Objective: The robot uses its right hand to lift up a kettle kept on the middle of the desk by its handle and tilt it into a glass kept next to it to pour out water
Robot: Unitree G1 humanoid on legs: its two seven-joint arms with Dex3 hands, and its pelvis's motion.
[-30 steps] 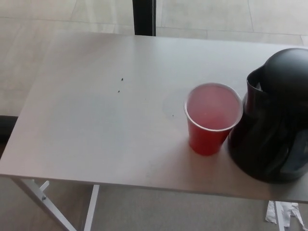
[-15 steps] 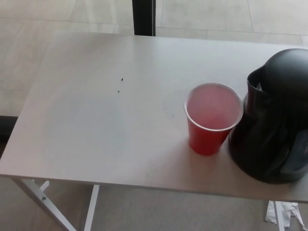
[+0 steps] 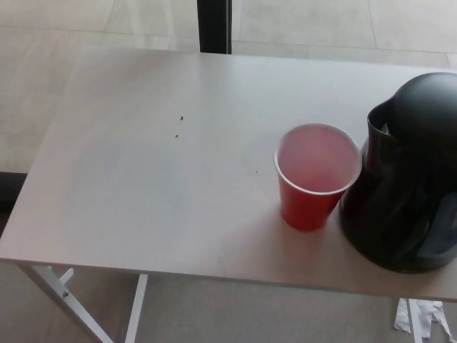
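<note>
White desk [image 3: 143,164] unchanged: red cup [image 3: 316,176] still touches black kettle [image 3: 405,175] near its right edge; neither hand visible.

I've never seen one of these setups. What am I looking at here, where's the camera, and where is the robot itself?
The picture comes from a camera on the head of a two-armed humanoid robot, looking down at the work in front of it. That is why you see no robot: neither of its black hands has come into the frame at this moment, so nothing is being held. In front of it is a pale table on white legs. On it, toward the right, stands a red plastic cup, upright and open at the top. Right beside it, at the picture's right edge, stands a black kettle, its spout facing the cup; the two look very close or just touching. The job is to lift the kettle by its handle and pour into the cup, which has not started.
</note>
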